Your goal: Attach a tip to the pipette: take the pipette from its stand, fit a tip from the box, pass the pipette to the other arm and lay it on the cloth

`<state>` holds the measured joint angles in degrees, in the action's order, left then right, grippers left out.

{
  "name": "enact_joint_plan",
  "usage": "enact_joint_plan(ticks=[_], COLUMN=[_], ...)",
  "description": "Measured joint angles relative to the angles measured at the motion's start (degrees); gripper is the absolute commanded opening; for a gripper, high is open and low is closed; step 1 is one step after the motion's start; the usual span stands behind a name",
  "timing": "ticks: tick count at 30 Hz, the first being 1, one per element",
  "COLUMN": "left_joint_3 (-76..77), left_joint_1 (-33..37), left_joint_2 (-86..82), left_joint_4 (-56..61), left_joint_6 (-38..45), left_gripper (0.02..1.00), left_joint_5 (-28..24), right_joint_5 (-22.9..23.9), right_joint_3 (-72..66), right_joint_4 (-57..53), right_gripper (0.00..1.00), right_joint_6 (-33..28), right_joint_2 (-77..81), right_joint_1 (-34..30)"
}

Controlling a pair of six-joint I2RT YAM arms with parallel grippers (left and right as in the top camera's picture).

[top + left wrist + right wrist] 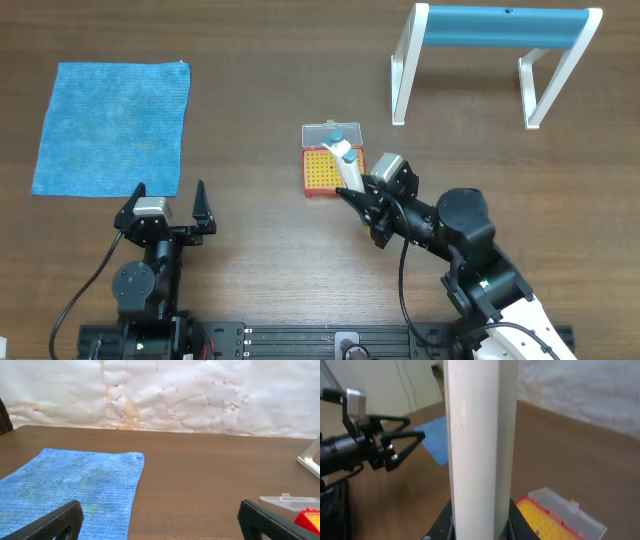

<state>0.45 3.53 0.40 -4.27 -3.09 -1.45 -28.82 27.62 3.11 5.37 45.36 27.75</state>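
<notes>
Your right claw [358,197] is clamped on the white pipette [472,450] and holds it slightly tilted at the near edge of the tip box [320,172]. The pipette's lower end is hidden, so you cannot tell whether a tip is seated.

The main risk, as I judge it, is here. If you press down off-centre or tilted, the nose could land between tips, and the box, which looks unfixed on the worktop [250,260], could skid. A hard push may also slide the smooth barrel up through the fingers. Lifting away could drag the box up with the tip.

The clear lid [322,133] lies open on the far side of the tip box and could snag a careless sweep.

Well to the left of the tip box, your left claw [170,195] waits with its fingers spread wide and holding nothing. The blue cloth [112,128] lies just beyond it. Far right of the tip box stands the pipette stand [495,25].
</notes>
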Motion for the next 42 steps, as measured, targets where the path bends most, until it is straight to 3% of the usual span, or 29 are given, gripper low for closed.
enact_joint_plan(ticks=[6, 13, 16, 18, 23, 27, 29, 31, 33, 42], left_joint_3=[0.0, 0.0, 0.0, 0.0, 0.0, 0.0, 0.0, 0.0, -0.02, -0.04], left_joint_1=[0.0, 0.0, 0.0, 0.02, 0.0, 0.0, 0.0, 0.0, 0.0, 0.0], left_joint_2=[0.0, 0.0, 0.0, 0.0, 0.0, 0.0, 0.0, 0.0, 0.0, 0.0], left_joint_4=[0.0, 0.0, 0.07, 0.63, 1.66, 2.08, 2.1, 2.19, 3.19, 5.22], left_joint_6=[-0.02, 0.0, -1.33, -7.19, -38.14, -52.39, -55.91, -58.95, -62.18, -73.09], left_gripper=[0.998, 0.996, 0.996, 0.996, 0.998, 0.996, 0.897, 0.906, 0.996, 0.996], left_joint_5=[0.0, 0.0, -0.61, -4.42, -18.53, -23.32, -24.41, -25.49, -25.99, -25.86], right_joint_5=[5.64, 17.73, 19.65, 20.15, 20.85, 21.11, 21.24, 21.27, 21.27, 21.27], right_joint_3=[0.0, 0.0, 0.0, 0.0, 0.0, 0.0, 0.0, 0.0, 0.0, 0.0], right_joint_4=[-9.33, -1.95, -1.81, -1.79, -1.79, -1.79, -1.81, -1.81, -1.79, -1.81], right_gripper=[0.082, 0.08, 0.08, 0.08, 0.084, 0.08, 0.082, 0.08, 0.082, 0.08], right_joint_6=[5.86, 20.63, 24.96, 26.93, 30.58, 33.2, 34.69, 35.98, 36.63, 37.48], right_joint_2=[0.0, 0.0, 0.0, 0.0, 0.0, 0.0, 0.0, 0.0, 0.0, 0.0], right_joint_1=[0.0, 0.0, 0.0, 0.0, 0.0, 0.0, 0.0, 0.0, 0.0, 0.0])
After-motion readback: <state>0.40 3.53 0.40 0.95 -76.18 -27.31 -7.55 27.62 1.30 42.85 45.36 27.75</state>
